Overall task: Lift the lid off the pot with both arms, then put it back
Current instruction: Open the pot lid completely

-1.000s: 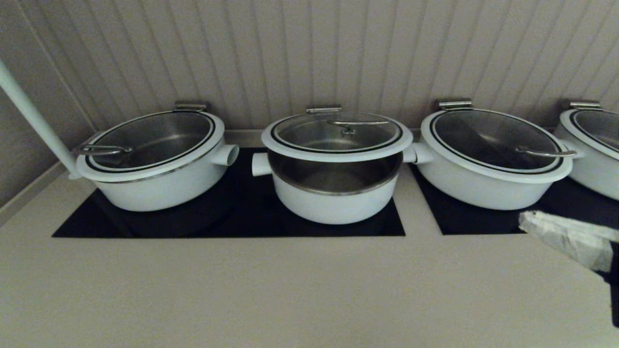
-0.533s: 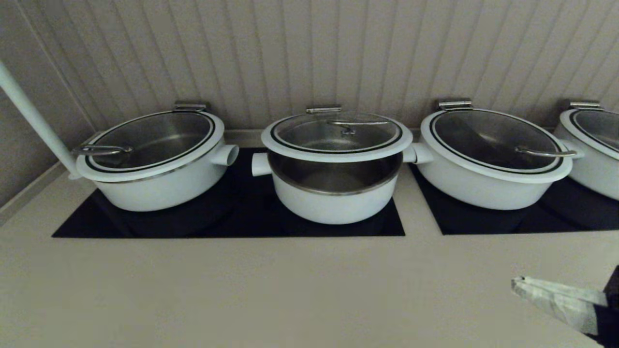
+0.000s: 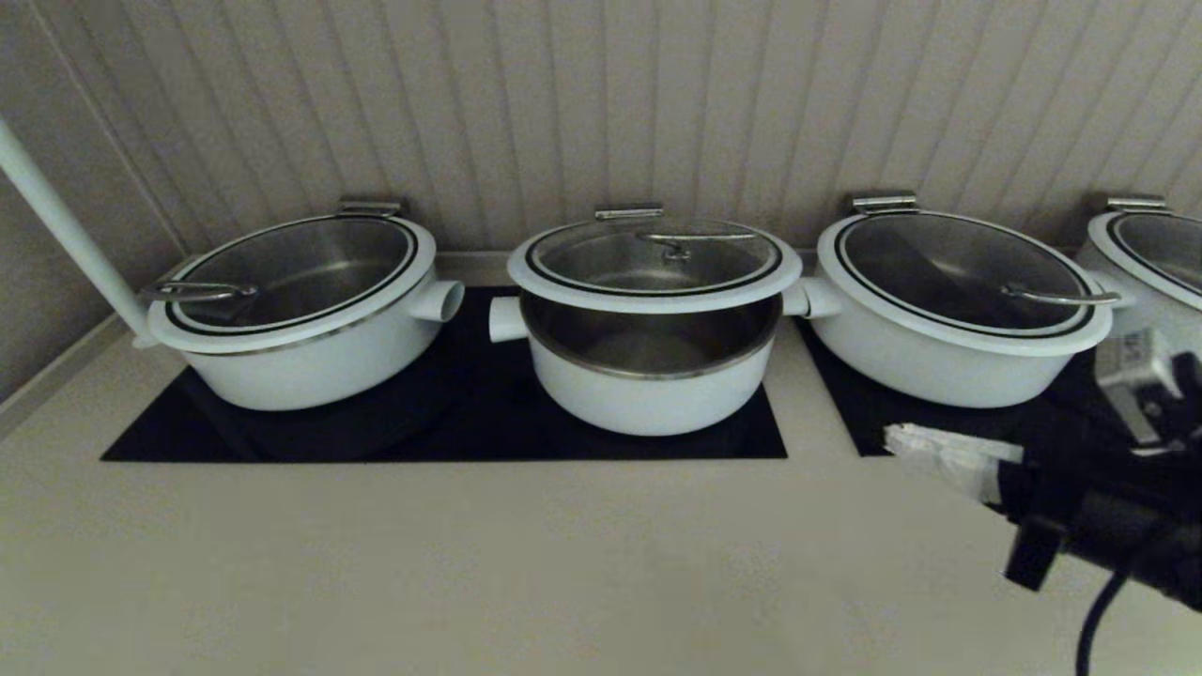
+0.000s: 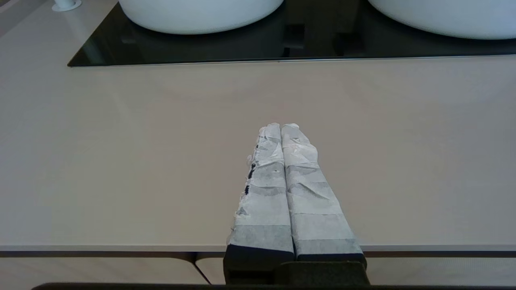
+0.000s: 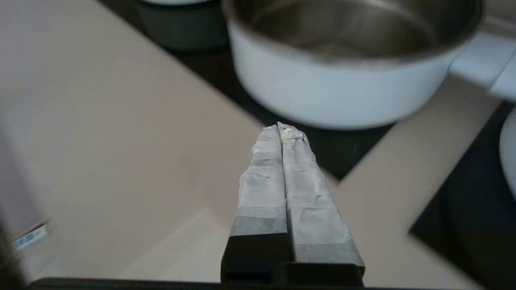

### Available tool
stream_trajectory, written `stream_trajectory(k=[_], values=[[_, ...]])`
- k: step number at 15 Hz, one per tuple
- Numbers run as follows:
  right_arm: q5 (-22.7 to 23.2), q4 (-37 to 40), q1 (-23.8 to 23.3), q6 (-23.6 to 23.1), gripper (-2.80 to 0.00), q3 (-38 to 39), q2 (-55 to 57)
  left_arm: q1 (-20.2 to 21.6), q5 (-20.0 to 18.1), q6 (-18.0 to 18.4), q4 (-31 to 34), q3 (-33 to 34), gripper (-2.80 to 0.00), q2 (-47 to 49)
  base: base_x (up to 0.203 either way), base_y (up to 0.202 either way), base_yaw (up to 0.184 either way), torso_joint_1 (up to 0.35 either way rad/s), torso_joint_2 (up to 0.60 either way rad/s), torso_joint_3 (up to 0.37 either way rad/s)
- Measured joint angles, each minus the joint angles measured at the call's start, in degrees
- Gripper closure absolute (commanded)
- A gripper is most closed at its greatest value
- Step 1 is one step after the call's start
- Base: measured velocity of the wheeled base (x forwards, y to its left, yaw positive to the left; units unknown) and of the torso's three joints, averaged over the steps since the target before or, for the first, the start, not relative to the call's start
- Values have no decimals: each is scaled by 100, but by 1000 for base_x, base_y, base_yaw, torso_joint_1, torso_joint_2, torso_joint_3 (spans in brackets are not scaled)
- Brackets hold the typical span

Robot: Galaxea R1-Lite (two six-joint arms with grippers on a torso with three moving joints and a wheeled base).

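The pot stands in the middle of the row, white with a steel inner bowl and a stub on each side. The lid sits raised above its rim, held at the back by its hinge bracket, with the bowl open below its front. My right gripper is shut and empty, low over the counter to the right front of the pot; the right wrist view shows its shut tips pointing at the pot. My left gripper is shut and empty over bare counter, out of the head view.
Like white pots with closed lids stand to the left and right, with a fourth at the far right. Black cooktop panels lie under them. A white pole slants at the far left. The wall is close behind.
My right gripper dropped low toward the front right corner, then came up and leftward toward the middle pot, with more of the arm showing. The lid and pots have not moved.
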Motion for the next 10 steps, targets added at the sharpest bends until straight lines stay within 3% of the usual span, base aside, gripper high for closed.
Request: stream_trajectory(k=[4, 10], values=[[-9, -190, 7, -51, 0, -901, 945, -2, -2, 0, 2, 0, 0, 0, 0, 0, 0, 0, 0, 0], [-9, -318, 11, -77, 0, -1628, 1884, -2, 0, 2, 2, 0, 0, -2, 0, 0, 0, 0, 0, 0]])
